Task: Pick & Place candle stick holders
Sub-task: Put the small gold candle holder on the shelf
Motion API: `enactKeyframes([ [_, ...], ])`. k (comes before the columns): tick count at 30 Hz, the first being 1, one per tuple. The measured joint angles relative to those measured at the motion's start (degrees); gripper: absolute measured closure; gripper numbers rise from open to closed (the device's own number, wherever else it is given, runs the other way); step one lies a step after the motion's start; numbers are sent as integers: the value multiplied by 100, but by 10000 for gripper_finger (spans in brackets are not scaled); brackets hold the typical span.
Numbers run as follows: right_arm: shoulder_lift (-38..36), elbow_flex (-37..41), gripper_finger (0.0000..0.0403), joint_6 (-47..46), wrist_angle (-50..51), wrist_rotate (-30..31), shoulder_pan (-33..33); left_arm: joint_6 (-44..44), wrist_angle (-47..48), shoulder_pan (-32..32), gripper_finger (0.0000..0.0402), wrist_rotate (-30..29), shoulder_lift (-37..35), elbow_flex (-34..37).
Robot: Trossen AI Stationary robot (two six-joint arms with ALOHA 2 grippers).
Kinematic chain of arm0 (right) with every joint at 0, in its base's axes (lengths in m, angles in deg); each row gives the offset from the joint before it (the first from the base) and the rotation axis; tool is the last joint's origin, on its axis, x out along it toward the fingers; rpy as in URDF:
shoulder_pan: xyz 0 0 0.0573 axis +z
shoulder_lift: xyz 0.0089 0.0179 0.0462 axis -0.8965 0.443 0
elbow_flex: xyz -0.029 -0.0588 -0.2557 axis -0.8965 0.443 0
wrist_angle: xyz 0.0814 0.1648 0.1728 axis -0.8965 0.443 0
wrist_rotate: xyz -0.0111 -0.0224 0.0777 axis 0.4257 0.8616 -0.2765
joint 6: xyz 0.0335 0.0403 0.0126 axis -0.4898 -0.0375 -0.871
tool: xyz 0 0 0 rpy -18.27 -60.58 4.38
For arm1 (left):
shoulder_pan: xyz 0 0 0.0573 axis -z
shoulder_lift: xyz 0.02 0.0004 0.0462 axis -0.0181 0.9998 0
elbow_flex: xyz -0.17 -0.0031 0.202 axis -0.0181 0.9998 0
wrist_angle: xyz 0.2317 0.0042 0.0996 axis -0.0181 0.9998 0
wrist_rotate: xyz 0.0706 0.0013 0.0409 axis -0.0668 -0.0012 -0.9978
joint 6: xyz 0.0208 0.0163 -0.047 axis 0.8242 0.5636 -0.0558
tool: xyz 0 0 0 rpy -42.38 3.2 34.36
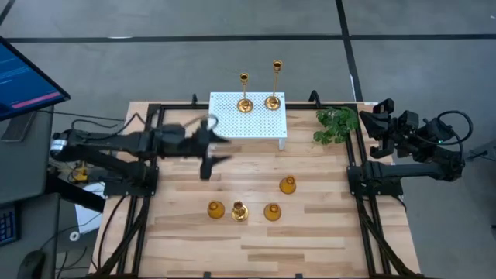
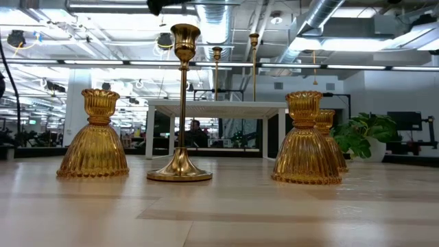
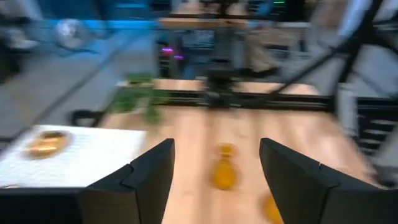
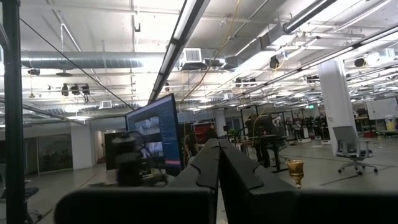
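Two slim gold candle sticks (image 1: 245, 103) (image 1: 273, 99) stand upright on their round bases on the white perforated stand (image 1: 256, 124). A third slim stick (image 1: 239, 211) stands on the table between two short bulbous amber holders (image 1: 215, 209) (image 1: 272, 211). A third bulbous holder (image 1: 288, 184) stands farther back. My left gripper (image 1: 208, 155) is open and empty above the table, left of that holder, which shows between its fingers in the left wrist view (image 3: 224, 169). My right gripper (image 1: 373, 115) is shut and empty over the table's right edge.
A green plant (image 1: 336, 124) stands at the table's far right, beside the stand. A black frame (image 1: 147, 186) runs along the table's sides. A monitor (image 1: 23, 77) stands off the table's left. Bare wood lies near the front edge (image 1: 256, 248).
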Motion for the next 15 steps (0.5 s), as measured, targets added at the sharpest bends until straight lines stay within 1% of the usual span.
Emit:
enactKeyframes([
  [2,0,0,403,0,1,2,0,-260,21,421,159,-86,95,2],
  [7,0,0,403,0,-1,0,0,-1268,41,1295,133,-190,362,2],
  [9,0,0,403,4,1,0,0,-1632,240,1596,121,-290,444,2],
  [12,0,0,403,17,1,0,0,-1832,895,1978,109,-651,472,2],
  [15,0,0,403,51,1,0,0,-1837,1243,2173,109,-1253,472,35],
])
